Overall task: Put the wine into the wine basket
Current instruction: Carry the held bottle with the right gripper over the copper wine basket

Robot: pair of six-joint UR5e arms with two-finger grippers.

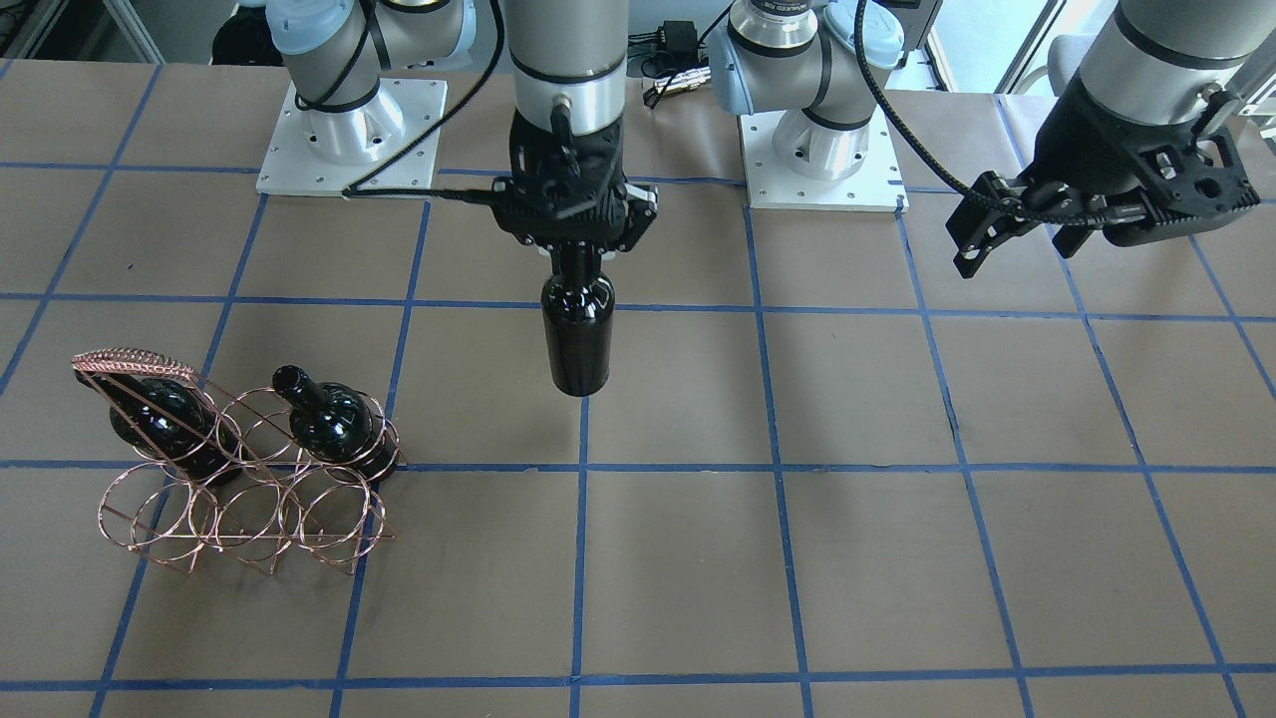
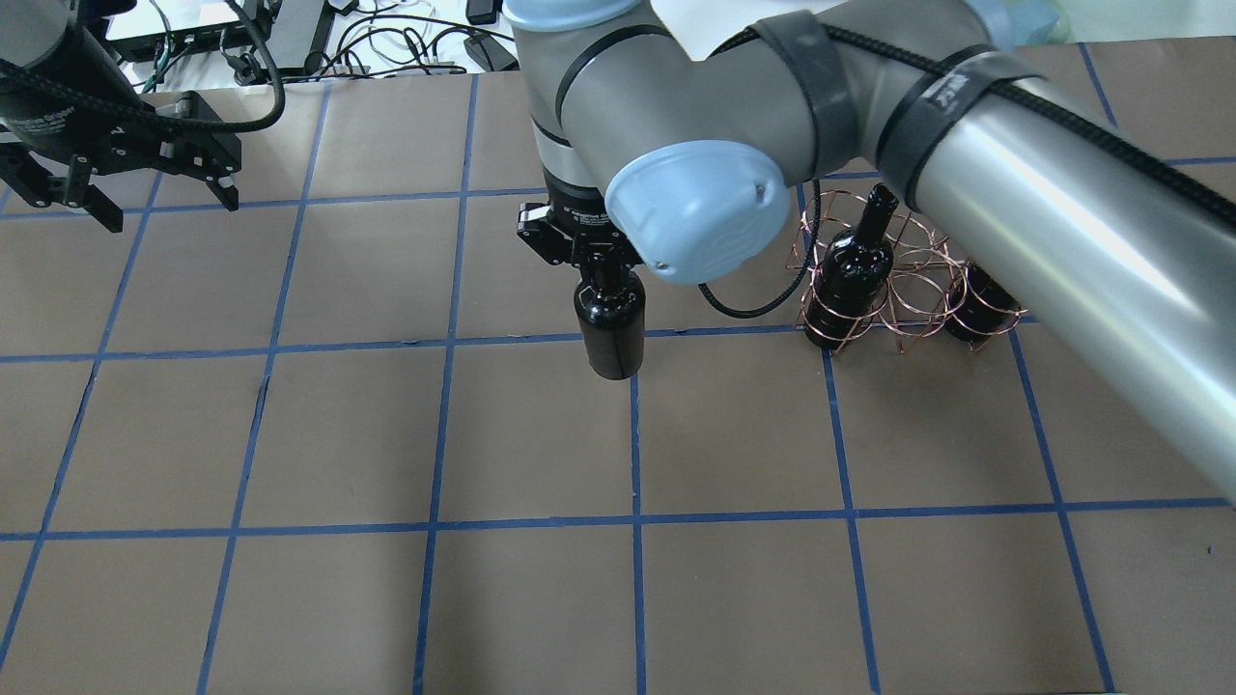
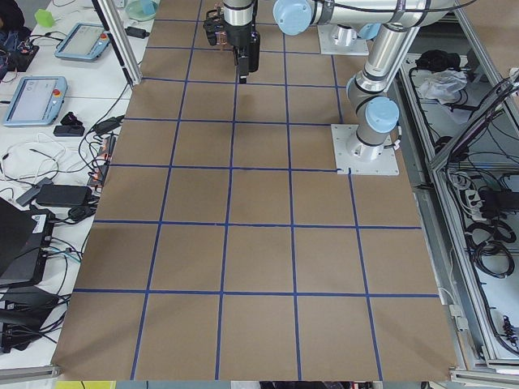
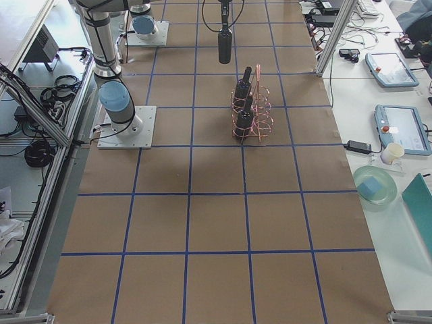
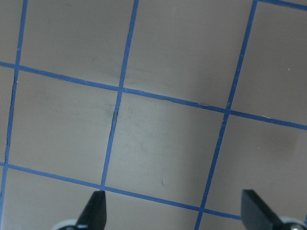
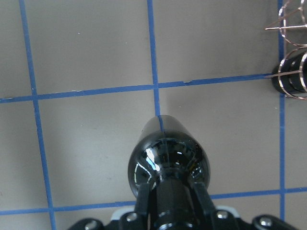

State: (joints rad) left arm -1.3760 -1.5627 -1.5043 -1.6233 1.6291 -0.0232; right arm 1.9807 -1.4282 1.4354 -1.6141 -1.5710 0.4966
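My right gripper (image 1: pixel 578 249) is shut on the neck of a glossy black wine bottle (image 1: pixel 577 331) and holds it upright above the table's middle; the bottle also shows in the overhead view (image 2: pixel 609 323) and the right wrist view (image 6: pixel 168 165). The rose-copper wire wine basket (image 1: pixel 244 489) stands on the robot's right side, apart from the held bottle. Two more black bottles sit in its rings, one (image 1: pixel 329 419) at the end nearer the gripper and one (image 1: pixel 164 424) under the arched handle (image 1: pixel 135 361). My left gripper (image 2: pixel 130 193) is open and empty, raised over the table's left side.
The table is brown with blue tape grid lines (image 1: pixel 580 558). The two arm base plates (image 1: pixel 351 140) sit at the robot's edge. Cables and devices (image 2: pixel 290 29) lie beyond the table's far edge. The left wrist view shows only table between the open fingertips (image 5: pixel 96 206).
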